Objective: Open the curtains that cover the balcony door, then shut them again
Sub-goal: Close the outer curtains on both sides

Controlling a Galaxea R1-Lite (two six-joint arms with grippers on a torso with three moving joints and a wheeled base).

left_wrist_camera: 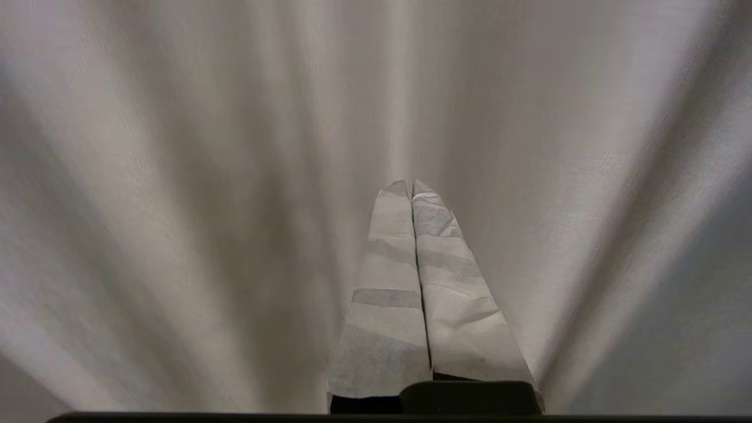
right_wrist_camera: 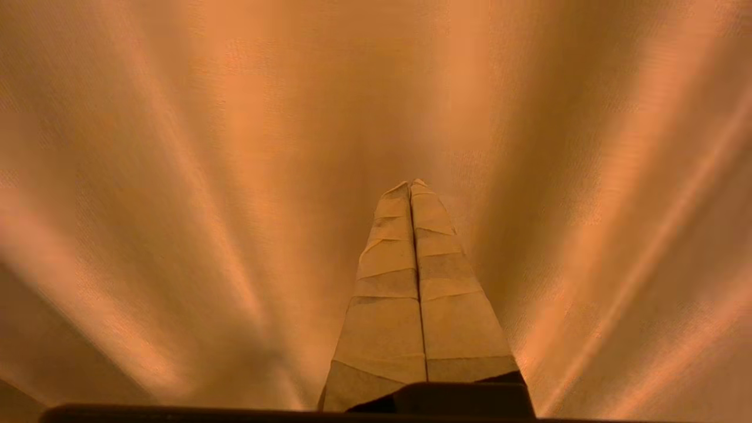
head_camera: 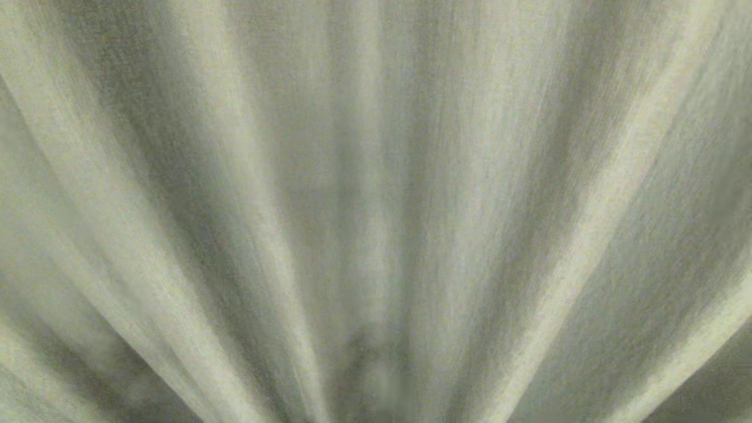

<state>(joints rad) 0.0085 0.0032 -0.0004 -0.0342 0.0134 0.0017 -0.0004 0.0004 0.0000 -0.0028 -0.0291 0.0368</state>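
Curtains (head_camera: 376, 176), thick beige-cream woven folds, fill your whole head view: drawn, nothing parted, so you're at the opening step. Left claw (left_wrist_camera: 411, 183) and right claw (right_wrist_camera: 411, 182) pinched closed, empty, tips facing fabric. No curtain edge, seam or door visible; find an edge first. Free room unclear.

Curtains (head_camera: 376, 176) fill all three views edge to edge; top, hem and side edges cut off. Folds blurred in head view. Everything behind hidden. Neither arm in head view.
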